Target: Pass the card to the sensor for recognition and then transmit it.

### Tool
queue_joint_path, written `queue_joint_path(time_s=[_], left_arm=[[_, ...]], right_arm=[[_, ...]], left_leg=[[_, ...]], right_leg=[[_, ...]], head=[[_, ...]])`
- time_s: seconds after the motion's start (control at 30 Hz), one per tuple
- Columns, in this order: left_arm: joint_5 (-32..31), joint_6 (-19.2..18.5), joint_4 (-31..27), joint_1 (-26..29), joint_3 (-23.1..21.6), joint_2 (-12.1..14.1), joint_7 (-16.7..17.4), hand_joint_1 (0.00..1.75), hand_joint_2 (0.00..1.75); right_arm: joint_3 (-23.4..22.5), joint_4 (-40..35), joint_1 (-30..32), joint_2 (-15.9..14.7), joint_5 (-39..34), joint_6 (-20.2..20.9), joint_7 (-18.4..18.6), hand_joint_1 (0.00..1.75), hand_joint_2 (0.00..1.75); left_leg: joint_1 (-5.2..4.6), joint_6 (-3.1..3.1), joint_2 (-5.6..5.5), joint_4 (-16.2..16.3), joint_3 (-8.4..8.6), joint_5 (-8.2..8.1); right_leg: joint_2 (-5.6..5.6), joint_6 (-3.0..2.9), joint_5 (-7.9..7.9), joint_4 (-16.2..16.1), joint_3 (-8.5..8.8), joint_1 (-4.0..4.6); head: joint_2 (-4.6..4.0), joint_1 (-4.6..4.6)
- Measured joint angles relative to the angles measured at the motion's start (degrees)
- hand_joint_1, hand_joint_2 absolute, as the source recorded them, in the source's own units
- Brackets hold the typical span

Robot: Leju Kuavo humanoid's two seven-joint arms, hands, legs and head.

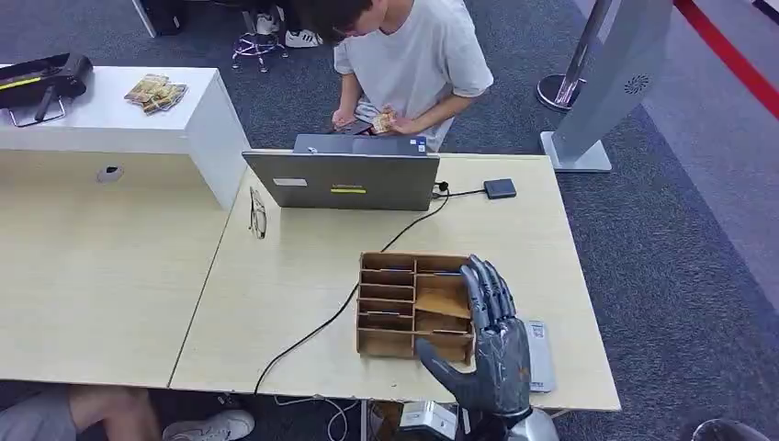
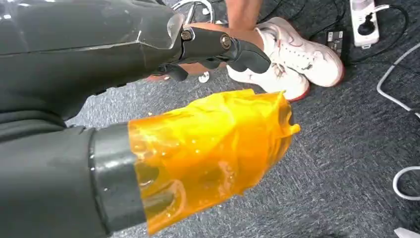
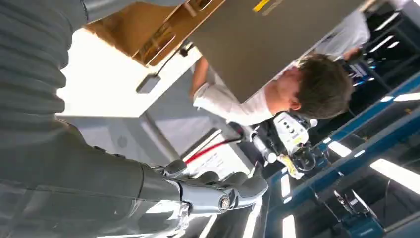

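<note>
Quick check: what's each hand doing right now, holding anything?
Left hand: hanging over the floor, orange-taped thumb, holds nothing visible; open or closed cannot be told.
Right hand: open, empty, beside the brown wooden compartment organizer.

I count one wooden organizer (image 1: 413, 303) at lower centre of my head view, one grey laptop (image 1: 342, 175) above it, and one small dark box (image 1: 500, 188) on a cable to its right. One pair of glasses (image 1: 257, 213) lies left of the laptop. One person (image 1: 404, 55) sits at top centre — two white shoes (image 2: 292, 59) show at upper right of my left wrist view.
</note>
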Motion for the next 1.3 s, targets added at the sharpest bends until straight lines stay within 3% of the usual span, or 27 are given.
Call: queue_joint_path(time_s=[0.27,0.57,1.3], left_arm=[[-2.5,-1.1,0.0,-0.2,-0.3,0.0,0.5,0.0,0.0],[-4.4,-2.3,0.0,-1.3,-1.7,-0.7,1.2,0.0,0.0],[-5.1,-2.6,0.0,-1.8,-3.1,-2.3,2.3,0.0,0.0]], right_arm=[[-0.4,3.4,-2.9,0.6,4.8,0.7,1.8,0.0,1.75],[-0.4,5.8,-6.0,0.9,12.2,2.6,6.7,0.0,1.75],[-2.2,10.6,-8.4,0.5,19.1,7.6,14.3,0.0,1.75]], left_leg=[[0.0,0.0,0.0,0.0,0.0,0.0],[0.0,-0.01,0.0,0.0,0.0,0.04],[0.0,0.0,-0.01,0.0,0.0,0.04]], right_leg=[[0.0,0.0,0.0,0.0,-0.01,0.0],[0.0,0.0,0.01,0.0,0.0,0.0],[0.0,0.0,0.02,0.0,0.0,0.0]], head=[[0.0,0.0],[0.0,0.0],[0.0,0.0]])
